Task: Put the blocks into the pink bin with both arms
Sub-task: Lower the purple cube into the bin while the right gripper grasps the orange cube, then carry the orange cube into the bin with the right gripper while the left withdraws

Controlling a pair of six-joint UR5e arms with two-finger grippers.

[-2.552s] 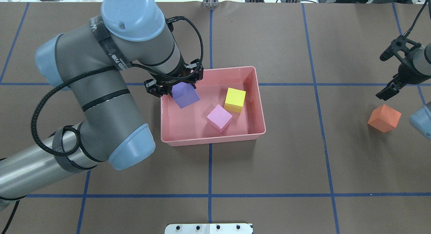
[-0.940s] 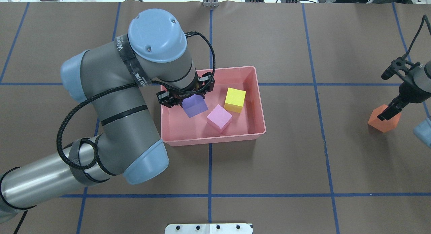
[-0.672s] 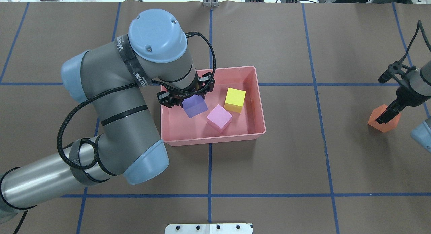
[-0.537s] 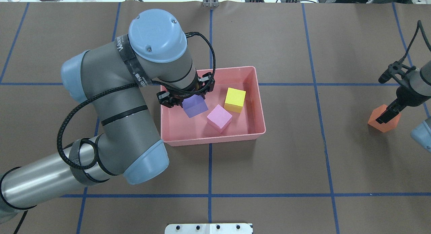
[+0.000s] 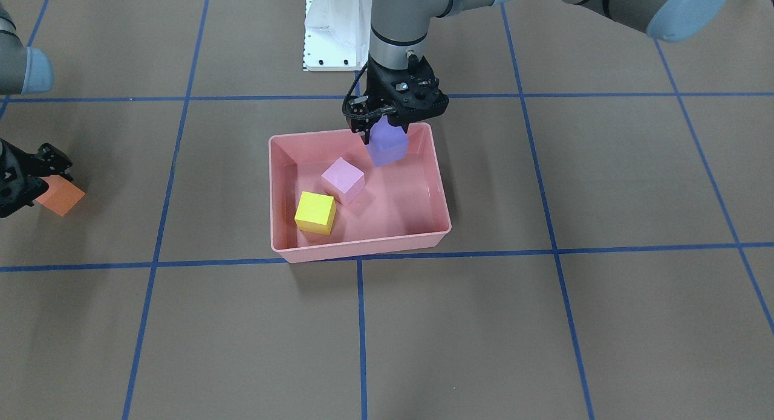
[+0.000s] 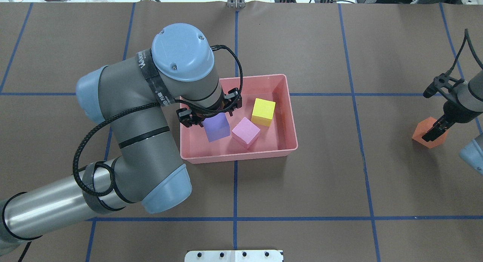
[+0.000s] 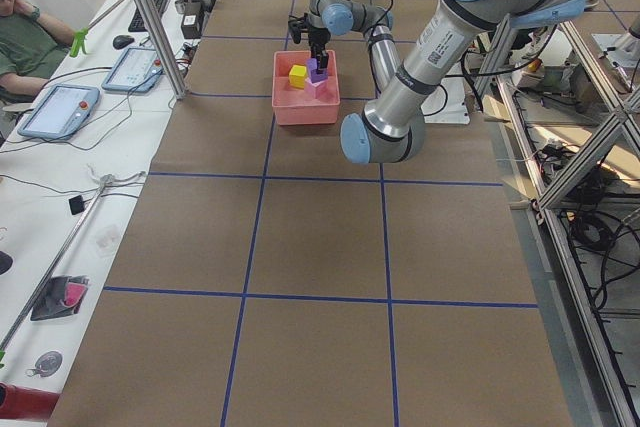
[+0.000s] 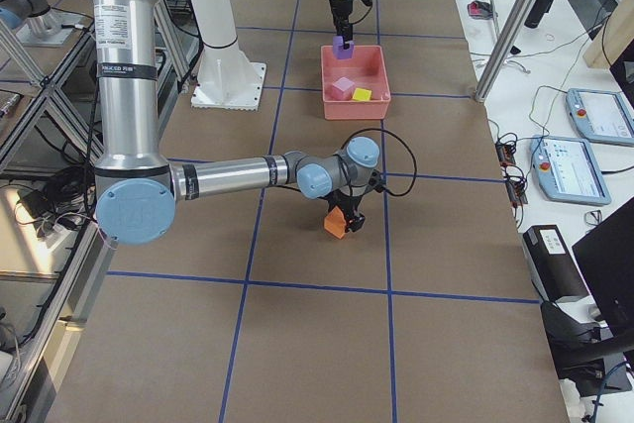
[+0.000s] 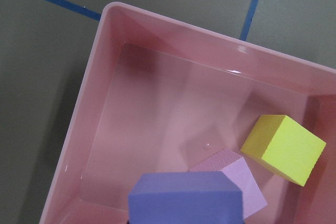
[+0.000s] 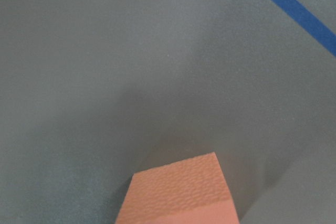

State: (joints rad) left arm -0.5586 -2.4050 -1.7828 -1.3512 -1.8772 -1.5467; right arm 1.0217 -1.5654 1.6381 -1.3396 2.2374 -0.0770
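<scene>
Purple block [image 6: 217,127] is being let go by the left gripper [image 5: 387,129], jaws opening. In the overhead view it hangs over the left half of the pink bin [image 6: 241,155], near the middle of the frame and inside the rim on every side; the left wrist view shows it at bottom centre, with bare bin floor spread beyond it.

That is the relation this move turns on: the block is straight over the tray with nothing that I can make out beneath it, so the release should land it on the bin floor. How high it hangs I cannot judge well, though the front-facing view puts it about level with the bin's upper wall in that frame.

Pink block [image 6: 246,131] lies just beside it to the right in the overhead view, close enough that a dropped cube might nudge it; yellow block [image 6: 263,111] rests further right, near the bin's right wall; both are in the bin.

Orange block [image 6: 419,135] is the only one outside, on the table [image 6: 320,179] at the right edge of the overhead view, well apart from the bin. The right gripper [image 6: 433,133] is down at it, with one finger across the cube in that view; whether those jaws have closed I cannot tell. The right arm is plainly the nearer one for that cube.
</scene>
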